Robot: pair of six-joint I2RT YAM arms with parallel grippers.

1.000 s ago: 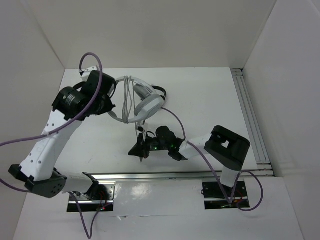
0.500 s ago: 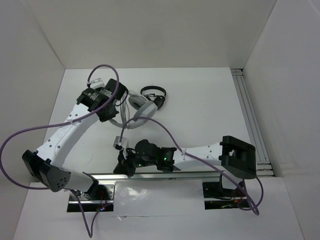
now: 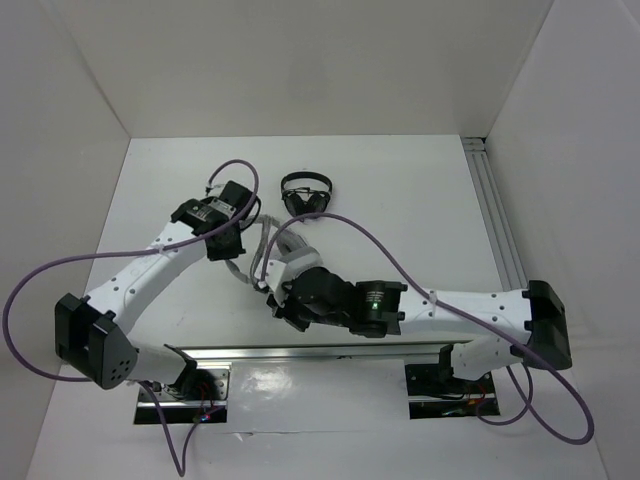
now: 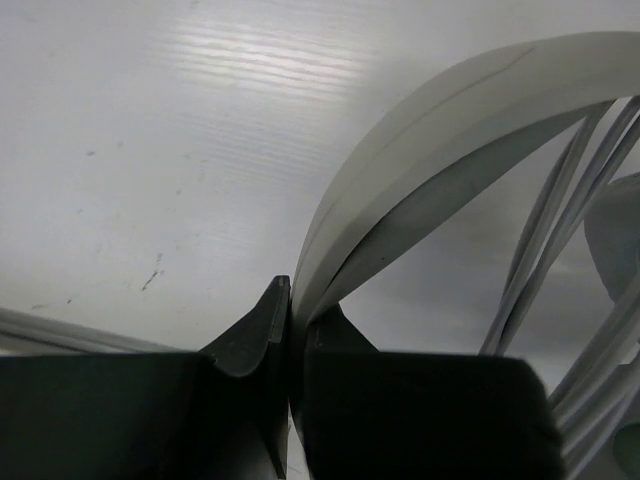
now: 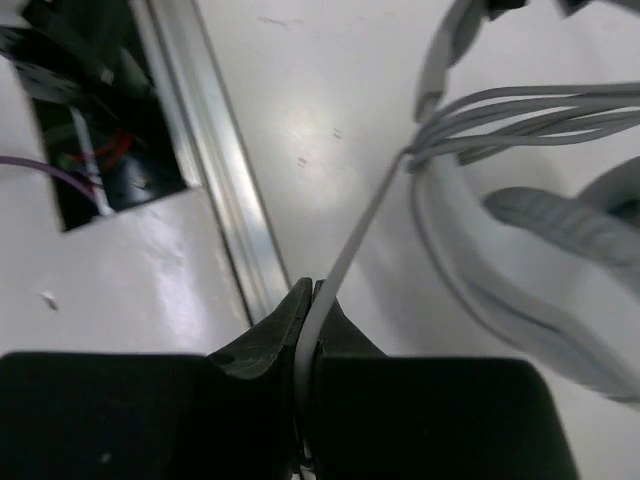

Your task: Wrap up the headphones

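Since a second ago, both of your arms have shifted. The left gripper (image 4: 290, 300) has come nearer and to the right, bringing the large white and light-grey over-ear headphones (image 5: 560, 225) with it. The right arm now is stretched well above the white table (image 3: 420, 200) toward the left. That has uncovered the small black headphones (image 3: 305, 190), which lie farther back, apart from both arms.

You have two headphone sets on the table, one white and one black. The white set lies left of the table's middle, between your two grippers and largely hidden under them from above.

Your left gripper's fingers are pressed together on the wide white headband (image 4: 430, 140), pinching its edge. Your right gripper (image 5: 310, 300) is clamped on the one thin grey cable (image 5: 350, 250). It runs straight from the fingertips to the headband, where several strands lie bundled across it; you cannot count them exactly.

One aluminium rail (image 5: 200, 150) runs along the near edge. Two purple cords (image 3: 40, 290) loop beside the arms, one per arm.
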